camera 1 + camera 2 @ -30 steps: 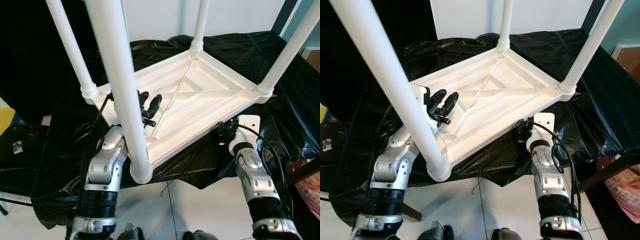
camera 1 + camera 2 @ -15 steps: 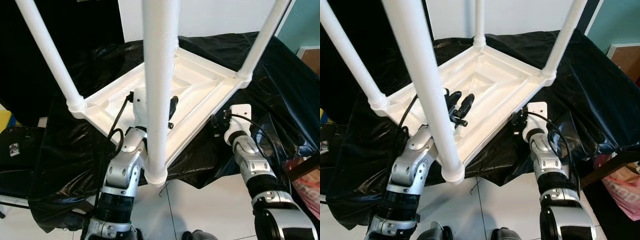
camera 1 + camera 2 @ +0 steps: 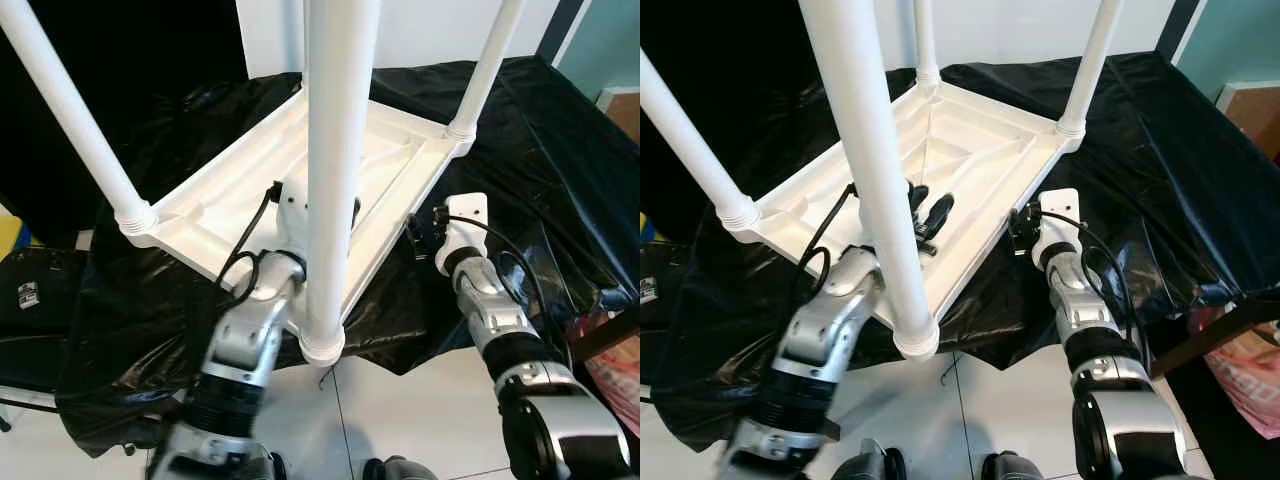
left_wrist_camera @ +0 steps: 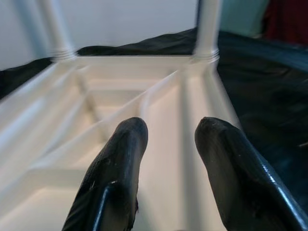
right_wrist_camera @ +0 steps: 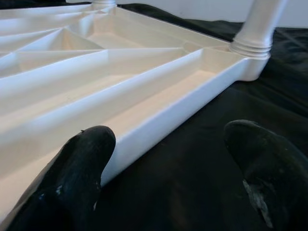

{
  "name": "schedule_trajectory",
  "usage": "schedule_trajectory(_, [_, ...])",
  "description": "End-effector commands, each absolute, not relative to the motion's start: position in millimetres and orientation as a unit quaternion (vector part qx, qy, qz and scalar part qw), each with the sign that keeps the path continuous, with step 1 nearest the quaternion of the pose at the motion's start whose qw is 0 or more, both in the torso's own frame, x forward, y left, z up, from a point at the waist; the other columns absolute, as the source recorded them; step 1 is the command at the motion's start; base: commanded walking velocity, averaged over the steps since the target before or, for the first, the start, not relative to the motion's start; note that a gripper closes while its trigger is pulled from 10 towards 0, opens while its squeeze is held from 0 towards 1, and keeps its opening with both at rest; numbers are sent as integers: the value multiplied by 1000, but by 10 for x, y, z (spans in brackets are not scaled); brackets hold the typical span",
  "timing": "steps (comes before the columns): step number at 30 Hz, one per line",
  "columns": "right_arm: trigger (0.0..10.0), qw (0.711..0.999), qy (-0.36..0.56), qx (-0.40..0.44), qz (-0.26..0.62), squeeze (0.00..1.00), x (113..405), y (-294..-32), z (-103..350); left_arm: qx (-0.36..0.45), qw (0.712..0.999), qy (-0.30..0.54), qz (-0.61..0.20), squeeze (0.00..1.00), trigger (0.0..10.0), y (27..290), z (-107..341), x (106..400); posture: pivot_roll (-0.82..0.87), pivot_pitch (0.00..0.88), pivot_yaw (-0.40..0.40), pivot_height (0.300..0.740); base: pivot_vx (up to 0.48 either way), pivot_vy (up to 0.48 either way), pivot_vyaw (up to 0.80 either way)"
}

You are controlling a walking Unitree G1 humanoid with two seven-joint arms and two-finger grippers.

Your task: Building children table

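The white children's table (image 3: 980, 150) lies upside down on black sheeting, its four legs pointing up. The nearest leg (image 3: 872, 170) rises in front of my left arm. My left gripper (image 3: 928, 208) hovers open over the ribbed underside of the tabletop (image 4: 159, 101), with nothing between its fingers (image 4: 120, 159). My right gripper (image 5: 171, 134) is open at the table's right-hand rim (image 5: 192, 96). One of its fingers (image 5: 82, 159) sits against the rim and the other is over the black sheet. The white right wrist block (image 3: 1055, 212) is beside the rim.
Black plastic sheeting (image 3: 1160, 150) covers the low surface and hangs over its front edge. White tiled floor (image 3: 990, 400) lies below. A black case (image 3: 30, 300) sits at the left and a pink bag (image 3: 1250, 390) at the right. A white wall stands behind.
The table has turned counterclockwise on the sheet. Its near corner moved right and its right corner moved away and left. My right gripper followed the rim, and my left arm now sits behind the near leg.
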State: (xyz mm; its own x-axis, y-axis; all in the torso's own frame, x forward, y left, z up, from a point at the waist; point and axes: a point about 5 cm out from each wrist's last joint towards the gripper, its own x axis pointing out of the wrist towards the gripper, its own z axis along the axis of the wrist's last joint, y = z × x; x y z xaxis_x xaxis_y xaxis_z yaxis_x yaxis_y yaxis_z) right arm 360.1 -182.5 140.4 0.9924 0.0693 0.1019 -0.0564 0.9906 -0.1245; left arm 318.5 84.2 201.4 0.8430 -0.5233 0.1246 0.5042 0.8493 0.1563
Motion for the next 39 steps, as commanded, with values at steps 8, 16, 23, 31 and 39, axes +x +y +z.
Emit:
schedule_trajectory(8, [10000,994,-92,-53,30,0,3409,-2066,1487,143,927,-34,-346,0,10000,1164,1789,3204,-9,94,9,740,0,0,0])
schedule_trajectory(16, [10000,993,-108,-50,28,0,3330,-2140,1569,221,892,24,-393,1000,10000,1393,1623,3251,-27,92,25,740,0,0,0])
schedule_trajectory(23, [10000,992,-111,-54,35,0,3314,-2149,1617,297,848,55,-436,78,10000,1574,1602,3315,-31,95,29,740,0,0,0])
schedule_trajectory(31, [10000,991,-117,-54,34,0,3325,-2166,1677,339,829,78,-438,0,10000,1730,1665,3420,-32,95,37,740,0,0,0])
schedule_trajectory(39, [10000,990,-121,-57,35,0,3339,-2162,1723,378,797,109,-459,0,10000,1712,1679,3572,-39,100,45,740,0,0,0])
